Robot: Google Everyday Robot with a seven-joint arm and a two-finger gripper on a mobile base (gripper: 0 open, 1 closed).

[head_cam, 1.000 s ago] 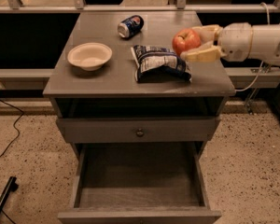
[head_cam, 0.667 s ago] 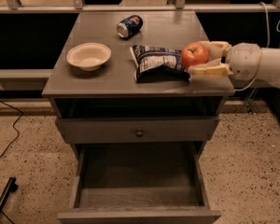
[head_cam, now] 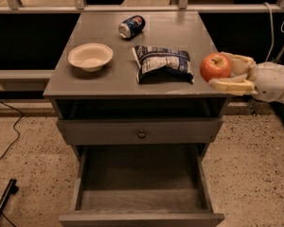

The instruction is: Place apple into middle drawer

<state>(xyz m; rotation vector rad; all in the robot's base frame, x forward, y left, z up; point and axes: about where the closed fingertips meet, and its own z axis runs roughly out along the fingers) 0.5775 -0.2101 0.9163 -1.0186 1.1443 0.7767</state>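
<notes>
My jaws were clamped on the apple (head_cam: 216, 66), holding it at the surface's (head_cam: 180, 32) right edge, near the front corner. The middle drawer (head_cam: 141, 200) stood open below, bare; carrying over, lowering and release remained.

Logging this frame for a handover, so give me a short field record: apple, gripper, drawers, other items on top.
apple: held in gripper, at the cabinet top's right front corner
gripper: shut on apple, reaching in from the right
middle drawer: pulled open, apple not in it
knobbed drawer: shut
on top: white bowl, blue soda can, chip bag
</notes>
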